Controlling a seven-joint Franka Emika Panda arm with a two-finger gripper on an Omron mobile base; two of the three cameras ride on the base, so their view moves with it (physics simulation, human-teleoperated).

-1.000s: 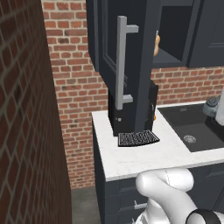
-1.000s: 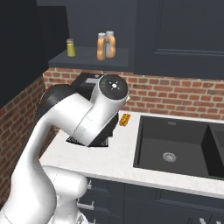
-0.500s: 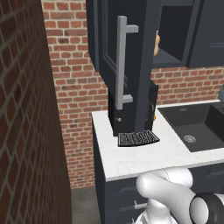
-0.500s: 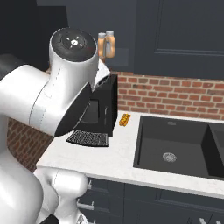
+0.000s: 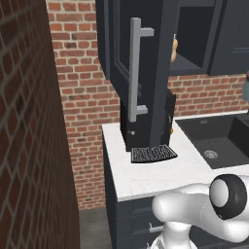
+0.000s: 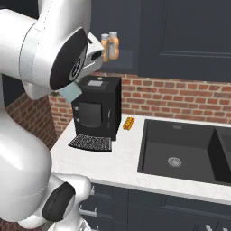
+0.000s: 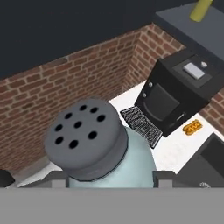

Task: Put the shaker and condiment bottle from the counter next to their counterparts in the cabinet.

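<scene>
Cabinet (image 5: 146,58) hangs open above the counter (image 6: 118,155), with a black coffee machine (image 6: 97,113) beneath it. My gripper (image 7: 111,180) is clamped on the shaker (image 7: 98,146), held aloft, its holed grey cap facing me.

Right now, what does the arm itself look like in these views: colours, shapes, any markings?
The arm is glossy white with rounded, bulbous link housings. Its joints end in dark grey to black circular caps, one with small pale markings. A white round joint with a black ring shows low in the left base view.

Open cabinet door (image 5: 136,73) jutting over counter (image 6: 113,158), coffee machine (image 6: 97,110) beneath shelf, sink side free.
</scene>
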